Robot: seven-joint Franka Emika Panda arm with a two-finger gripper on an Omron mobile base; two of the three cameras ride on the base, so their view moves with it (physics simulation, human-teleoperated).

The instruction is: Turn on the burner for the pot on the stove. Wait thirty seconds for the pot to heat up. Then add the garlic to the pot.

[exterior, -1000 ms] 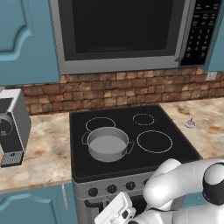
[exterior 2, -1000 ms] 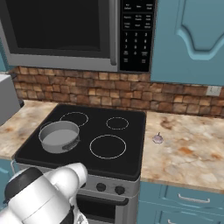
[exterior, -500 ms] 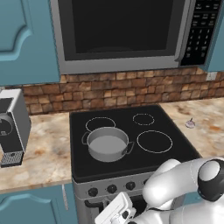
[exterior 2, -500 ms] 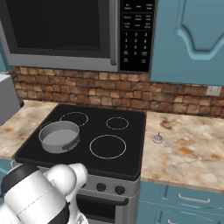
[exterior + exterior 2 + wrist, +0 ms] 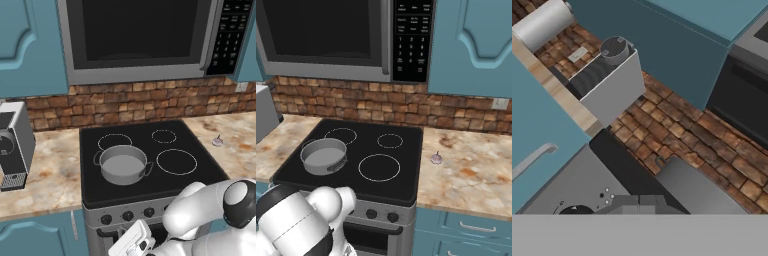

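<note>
From the left base view, I am watching the pot (image 5: 122,165) sitting on the front-left ring of the stove (image 5: 150,180), with the knobs (image 5: 127,216) lined up along the silver front just below it. My hand (image 5: 132,244) is hanging low before those knobs, under the stove's front edge. I cannot make out the tips here. The garlic (image 5: 217,141) is lying on the counter (image 5: 235,145) right of the stove, well apart from the pot. I am judging the risk as picking the wrong knob: several are sitting close together, and a slip would heat a bare ring.

From the right base view, I am seeing the pot (image 5: 324,155) near the stove's left front corner and the garlic (image 5: 436,158) just beside the stove's right edge. Open glass is lying between them, so a later carry looks free. The microwave (image 5: 346,37) is hanging above the stove, limiting any high lift. The garlic is tiny and round; I am expecting it could roll when pinched.

From the hand view, the jaws are closed on nothing, tips sitting near a knob dial (image 5: 574,210) on the silver front, pot wall (image 5: 697,190) above. The coffee machine (image 5: 607,82) is standing left of the stove, well clear.
</note>
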